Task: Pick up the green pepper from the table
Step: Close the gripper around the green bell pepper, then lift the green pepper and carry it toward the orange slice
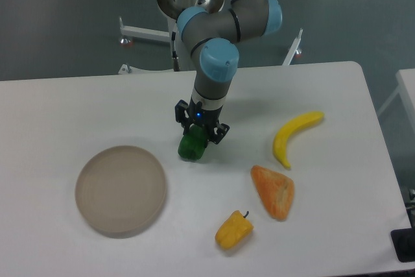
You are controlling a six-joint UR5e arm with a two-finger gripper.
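Note:
The green pepper (191,148) is small, glossy and dark green, and it lies on the white table (78,108) just right of the plate. My gripper (198,135) points straight down over the pepper's upper end. Its black fingers (218,132) stand close on either side of the pepper and appear closed against it. The pepper still rests on the tabletop, and the gripper hides its top part.
A round beige plate (120,190) sits at the front left. A yellow pepper (234,229) lies near the front edge, an orange wedge-shaped piece (274,191) to its right, and a banana (294,135) further right.

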